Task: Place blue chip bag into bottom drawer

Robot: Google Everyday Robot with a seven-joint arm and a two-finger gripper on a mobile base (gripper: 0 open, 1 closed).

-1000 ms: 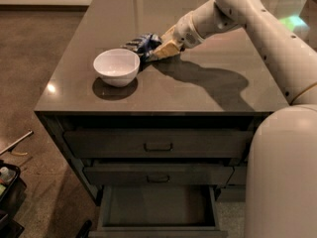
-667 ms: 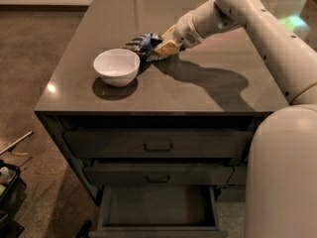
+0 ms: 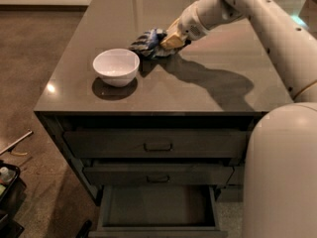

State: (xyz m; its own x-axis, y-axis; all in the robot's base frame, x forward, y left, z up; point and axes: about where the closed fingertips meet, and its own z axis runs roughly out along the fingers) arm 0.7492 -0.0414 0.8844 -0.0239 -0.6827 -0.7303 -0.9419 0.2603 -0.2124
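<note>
Two things are at the bench top: the white bowl (image 3: 116, 66), toward the front-left corner, and the blue chip bag (image 3: 148, 41), just behind and to the right of it, about midway between the front and back edges. The gripper (image 3: 169, 38) reaches in from the right edge and sits low against the bag's right side, touching it. It has pinched the foil. Whether the bag has begun to leave the surface, I cannot tell.

Below the front edge, the bottom drawer (image 3: 158, 207) stands pulled out with its dark interior bare; the two handled drawers above it are closed. The way in is ready, but I judge the task barely begun: the grasp is made, and the bag must still be lifted clear, carried past the front edge, lowered and released inside.
</note>
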